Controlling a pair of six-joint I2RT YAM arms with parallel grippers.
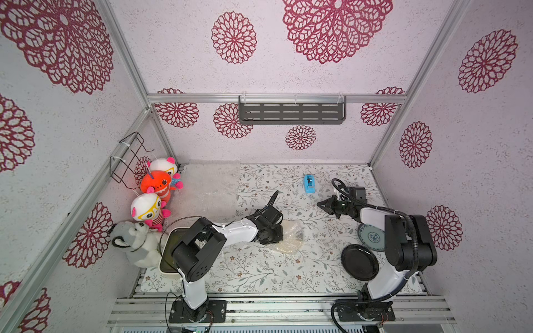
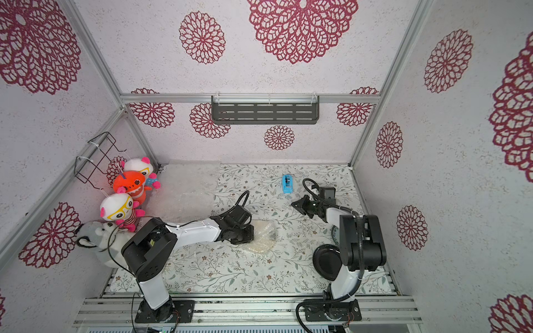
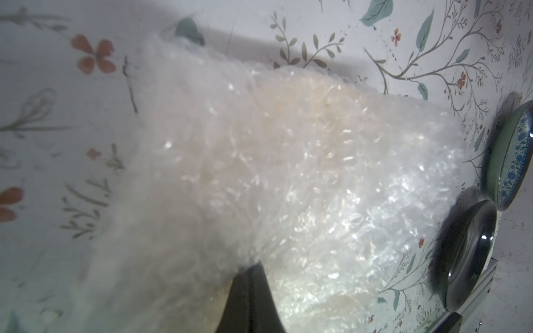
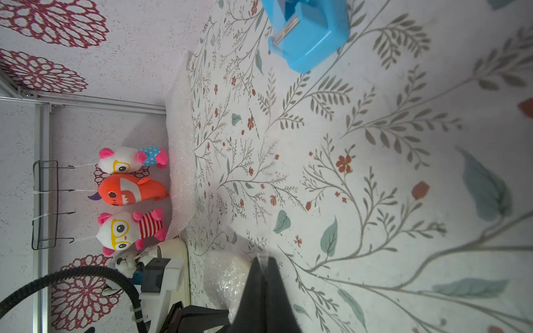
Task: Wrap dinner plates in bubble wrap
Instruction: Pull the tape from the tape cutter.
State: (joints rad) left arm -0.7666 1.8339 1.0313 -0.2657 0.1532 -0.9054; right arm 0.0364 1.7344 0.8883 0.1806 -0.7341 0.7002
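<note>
Cream plate (image 1: 292, 243) wrapped at bench (image 1: 253, 268) centre.
Left pincer (image 3: 250, 271) is clamped on the bubble wrap (image 1: 291, 230); free bench toward 6 o'clock; right pincer (image 1: 319, 204), tips together, hovers at 2 o'clock; black plate (image 1: 360, 261) and blue-grey plate (image 1: 370, 236) sit close to the 4 o'clock edge.

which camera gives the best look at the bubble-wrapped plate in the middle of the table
The left wrist view: the wrapped plate fills the frame, bubbles and cream tint clear. In both top views the wrapped plate is small, partly under the left arm. The right wrist view catches only a part.
</note>
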